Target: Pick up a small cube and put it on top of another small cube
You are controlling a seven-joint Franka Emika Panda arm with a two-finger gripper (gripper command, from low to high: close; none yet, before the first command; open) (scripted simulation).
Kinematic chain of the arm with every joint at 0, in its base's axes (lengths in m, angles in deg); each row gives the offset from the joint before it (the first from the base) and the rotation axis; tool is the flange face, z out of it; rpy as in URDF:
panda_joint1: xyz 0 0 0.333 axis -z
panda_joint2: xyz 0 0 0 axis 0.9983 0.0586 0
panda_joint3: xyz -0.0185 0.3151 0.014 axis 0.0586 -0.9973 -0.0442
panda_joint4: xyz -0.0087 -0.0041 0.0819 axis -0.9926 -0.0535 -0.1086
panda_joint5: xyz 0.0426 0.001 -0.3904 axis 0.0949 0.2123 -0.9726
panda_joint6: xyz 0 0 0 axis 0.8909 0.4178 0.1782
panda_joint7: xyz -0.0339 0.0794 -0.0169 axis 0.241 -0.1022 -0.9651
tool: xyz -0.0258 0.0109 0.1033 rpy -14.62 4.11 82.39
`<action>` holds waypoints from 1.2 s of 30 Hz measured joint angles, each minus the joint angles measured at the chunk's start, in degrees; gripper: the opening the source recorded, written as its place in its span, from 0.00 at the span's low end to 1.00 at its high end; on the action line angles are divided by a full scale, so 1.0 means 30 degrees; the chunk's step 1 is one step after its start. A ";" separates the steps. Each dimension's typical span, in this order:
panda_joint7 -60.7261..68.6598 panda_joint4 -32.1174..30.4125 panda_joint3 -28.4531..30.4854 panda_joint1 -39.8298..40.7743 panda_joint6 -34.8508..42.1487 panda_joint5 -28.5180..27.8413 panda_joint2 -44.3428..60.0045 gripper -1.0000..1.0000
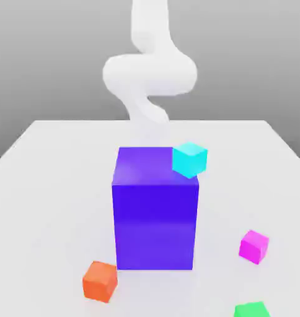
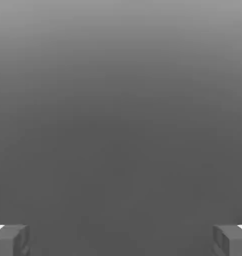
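A pale grey table [image 1: 47, 186] under a plain grey backdrop carries everything here. At its middle stands a tall purple block [image 1: 155, 217], the landmark. A cyan cube [image 1: 189, 159] sits at the block's top corner on the exterior view's right; whether it rests on the block or lies behind it is unclear. An orange cube [image 1: 100, 281] lies by the block's base, a magenta cube [image 1: 254, 246] off to the exterior view's right, a green cube [image 1: 251, 309] nearer the camera. The arm [image 1: 149, 77] rises behind the block. In the hand view the gripper [image 2: 121, 240] has its fingertips [image 2: 10, 240] spread wide with nothing between, facing only grey, so no cube lies before the jaws; the hand must likely turn down toward one.
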 joint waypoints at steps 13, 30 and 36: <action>0.2480 -0.3958 -0.2659 -0.3494 -0.5133 -0.0005 0.9087 0.50; 0.1049 -0.5966 -0.1671 -0.8147 -1.2120 -0.4379 2.0033 0.00; 0.0947 -0.5964 -0.1698 -0.8099 -1.2126 -0.4511 2.0043 0.00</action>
